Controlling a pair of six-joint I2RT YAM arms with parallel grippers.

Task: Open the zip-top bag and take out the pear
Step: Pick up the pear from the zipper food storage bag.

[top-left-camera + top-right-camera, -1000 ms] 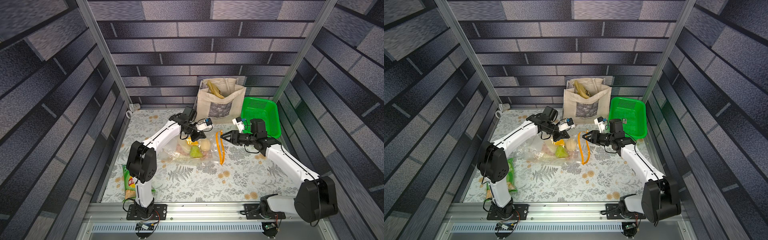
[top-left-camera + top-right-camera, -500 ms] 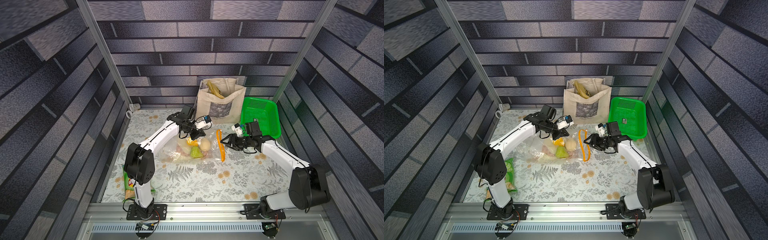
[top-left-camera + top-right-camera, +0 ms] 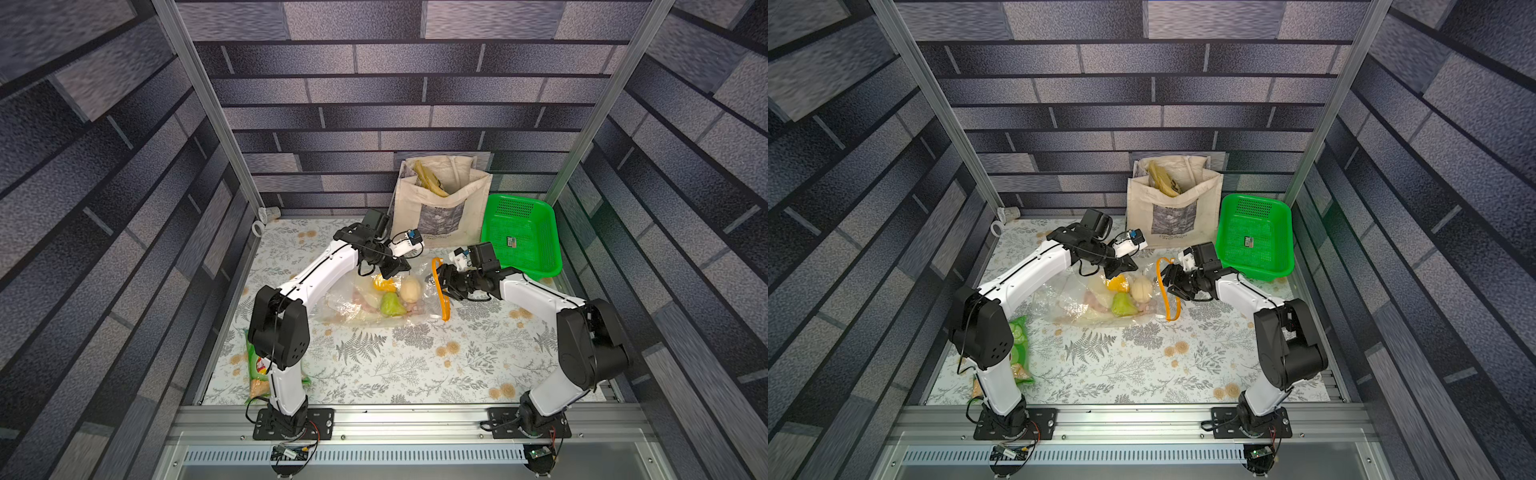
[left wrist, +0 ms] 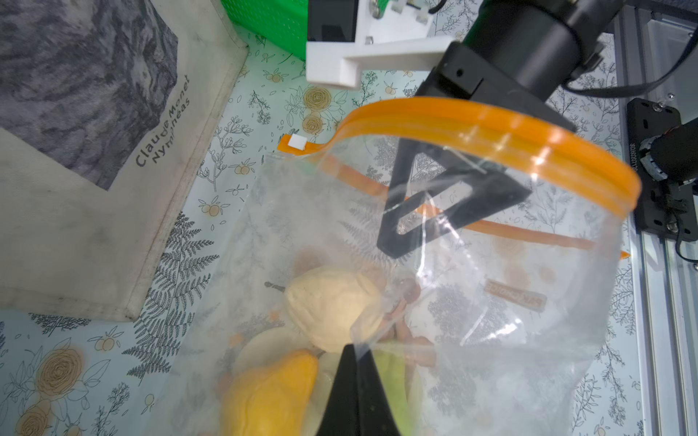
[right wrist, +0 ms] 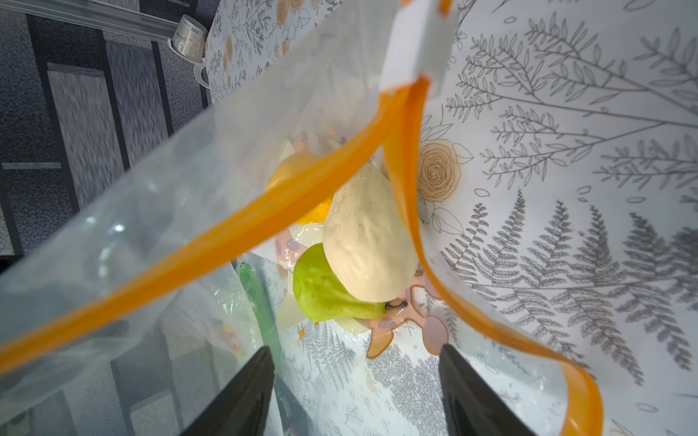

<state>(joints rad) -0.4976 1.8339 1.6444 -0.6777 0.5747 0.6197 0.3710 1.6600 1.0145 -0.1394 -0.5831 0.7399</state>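
The clear zip-top bag (image 3: 353, 301) lies mid-table, its orange zip strip (image 3: 439, 286) parted into a loop. Inside lie a green pear (image 5: 325, 290) and a cream pear-shaped fruit (image 5: 366, 241) touching it, with a yellow fruit (image 4: 272, 392) behind. The pear also shows in both top views (image 3: 390, 305) (image 3: 1123, 305). My left gripper (image 4: 353, 349) is shut on a pinch of the bag's upper film, above the fruit (image 3: 400, 266). My right gripper (image 5: 355, 351) stands open inside the bag's mouth, between the two zip strips (image 3: 442, 282), holding nothing.
A beige cloth tote (image 3: 440, 208) stands at the back. A green basket (image 3: 519, 237) sits at the back right, close behind my right arm. A green crisp packet (image 3: 257, 365) lies by the left arm's base. A white cup (image 3: 257, 227) is in the back left corner.
My right gripper has moved left into the bag's mouth and its jaws have spread wider. The orange strip now loops around it. The left gripper keeps its pinch.
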